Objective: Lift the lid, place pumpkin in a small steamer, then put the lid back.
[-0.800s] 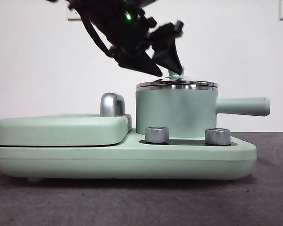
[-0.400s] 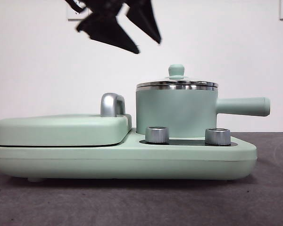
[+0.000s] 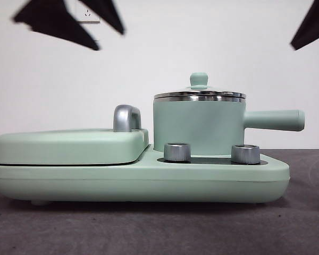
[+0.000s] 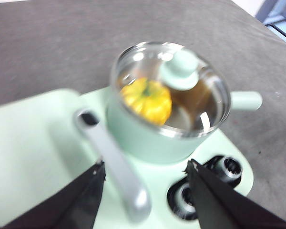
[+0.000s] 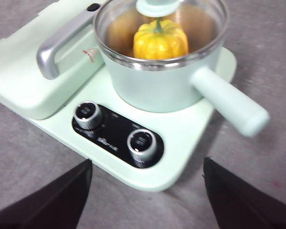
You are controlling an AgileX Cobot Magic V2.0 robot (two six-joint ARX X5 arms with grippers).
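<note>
The left gripper point(image 3: 69, 24) hangs high at about 10 o'clock from the small steamer point(image 3: 199, 127), its jaws spread wide and empty, well apart from anything on the table; a pose like this suits an arm with nothing left to carry. The right gripper point(image 3: 313, 29) shows only as dark tips at about 2 o'clock, also well clear, and its wrist view has its jaws set wide with nothing between them. Below them the lid point(image 3: 199, 95) sits level on the steamer's steel rim, knob upright, so the pot is closed. Through the glass, both wrist views show the pumpkin point(image 5: 160, 39) resting inside the pot, stem up under the knob. The pot itself stands on the appliance base point(image 3: 149, 180), above the two metal knobs point(image 3: 177, 152), handle pointing to 3 o'clock, with the flat griddle cover point(image 3: 69, 146) at 9 o'clock. Judged from this layout, the task looks complete, and both arms are simply held clear
</note>
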